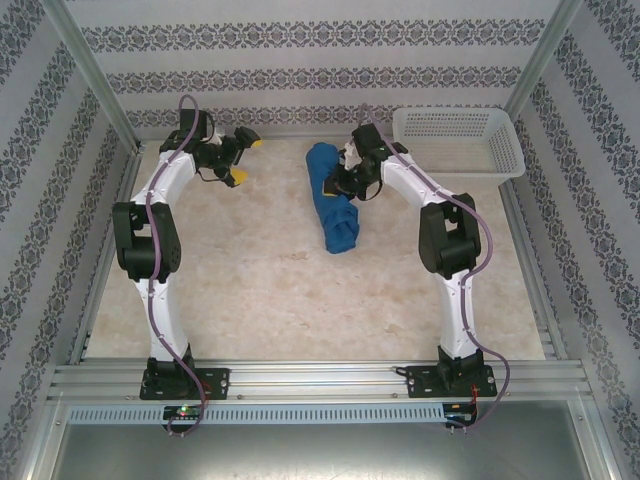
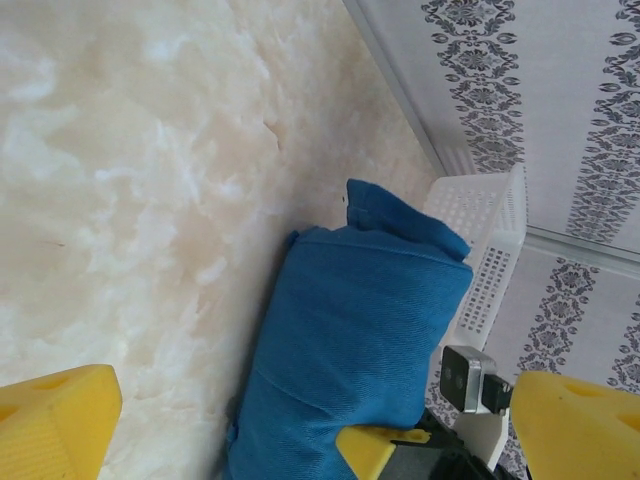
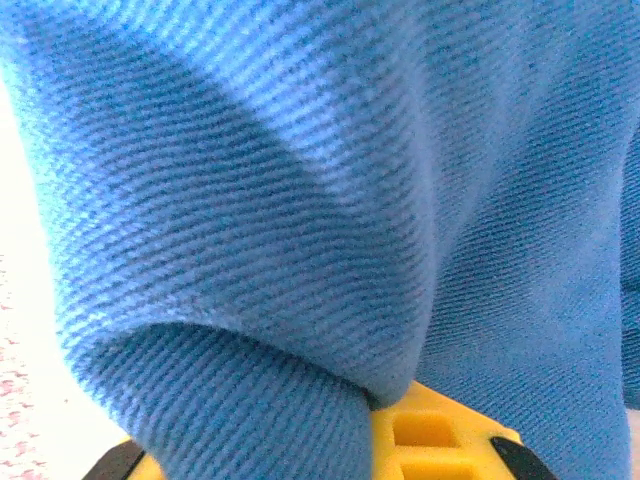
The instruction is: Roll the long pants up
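Patterned wallpaper walls (image 1: 320,60) with grey floral stripes close in a beige, marbled surface (image 1: 260,280), with the two arms mounted at its near edge. The royal-blue soft cloth long pants (image 1: 333,200) lie near the far middle of the surface as a thick rolled bundle, its length running from far to near. In the left wrist view the long pants (image 2: 350,340) show as a plump roll with a loose flap at the top end.

A white plastic mesh basket (image 1: 460,140) stands in the far right corner, apart from the bundle; the left wrist camera sees the basket (image 2: 490,240) behind the roll.

The left end effector (image 1: 246,160) hangs over the far left of the surface, well apart from the pants, its yellow fingers (image 2: 55,425) spread wide and holding nothing.

The right end effector (image 1: 345,183) sits against the right side of the bundle's far half. Its jaws are nearly closed, pinching a fold of the blue cloth (image 3: 300,220), which bunches down over one yellow finger (image 3: 440,445).
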`<action>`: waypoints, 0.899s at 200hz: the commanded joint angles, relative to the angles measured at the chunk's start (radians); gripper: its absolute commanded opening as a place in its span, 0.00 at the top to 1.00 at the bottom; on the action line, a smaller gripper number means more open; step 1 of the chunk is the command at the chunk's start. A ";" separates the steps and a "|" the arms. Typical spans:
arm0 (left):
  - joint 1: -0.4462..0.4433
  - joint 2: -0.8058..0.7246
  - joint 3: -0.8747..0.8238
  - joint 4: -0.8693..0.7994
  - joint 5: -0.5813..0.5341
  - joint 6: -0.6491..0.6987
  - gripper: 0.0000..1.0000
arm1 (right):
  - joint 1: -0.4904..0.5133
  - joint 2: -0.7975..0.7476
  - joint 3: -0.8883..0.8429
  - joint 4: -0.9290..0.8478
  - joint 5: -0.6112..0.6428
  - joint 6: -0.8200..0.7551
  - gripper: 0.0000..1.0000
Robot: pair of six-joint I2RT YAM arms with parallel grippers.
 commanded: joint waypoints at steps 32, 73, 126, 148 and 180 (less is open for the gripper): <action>-0.002 -0.022 -0.023 0.002 0.019 0.000 0.00 | -0.014 -0.072 -0.072 0.382 -0.213 0.248 1.00; -0.002 -0.024 -0.032 -0.003 0.024 0.005 0.00 | -0.057 -0.088 -0.133 0.793 -0.217 0.532 1.00; 0.013 -0.017 0.010 -0.049 0.030 0.027 0.00 | -0.129 -0.102 -0.110 0.999 -0.180 0.690 1.00; 0.022 -0.011 0.021 -0.058 0.037 0.026 0.00 | -0.164 -0.136 -0.113 1.041 -0.158 0.723 1.00; 0.030 0.002 0.043 -0.077 0.042 0.033 0.00 | -0.243 -0.228 -0.156 1.058 -0.081 0.722 1.00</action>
